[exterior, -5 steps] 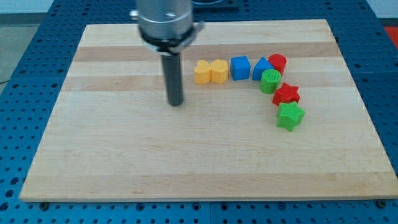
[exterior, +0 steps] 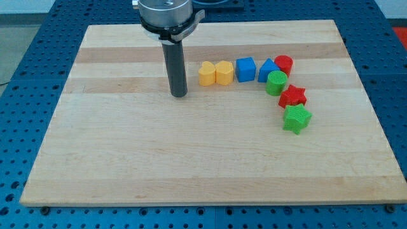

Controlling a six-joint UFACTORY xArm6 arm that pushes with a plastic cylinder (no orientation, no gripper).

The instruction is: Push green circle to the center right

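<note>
Standing on the wooden board (exterior: 191,159), the rod's tip (exterior: 179,95) rests just at eight o'clock of the yellow heart-shaped block (exterior: 206,74), with a small gap between them. The arm carries no claw at all, only this straight dark rod, so it holds nothing.

The green circle (exterior: 277,83) lies well apart from the tip, out at three o'clock of it and slightly higher in the view, in the upper right part of the board. It touches the blue triangular block (exterior: 268,69) at its eleven o'clock and sits just below the red round block (exterior: 283,64), which is at its one o'clock. The red star (exterior: 293,97) presses against it at five o'clock, and the green star (exterior: 296,119) follows at six o'clock of that red star.

Between the tip and the green circle runs a row: the yellow heart, a yellow hexagonal block (exterior: 224,72) touching it, then a blue cube (exterior: 245,69).
</note>
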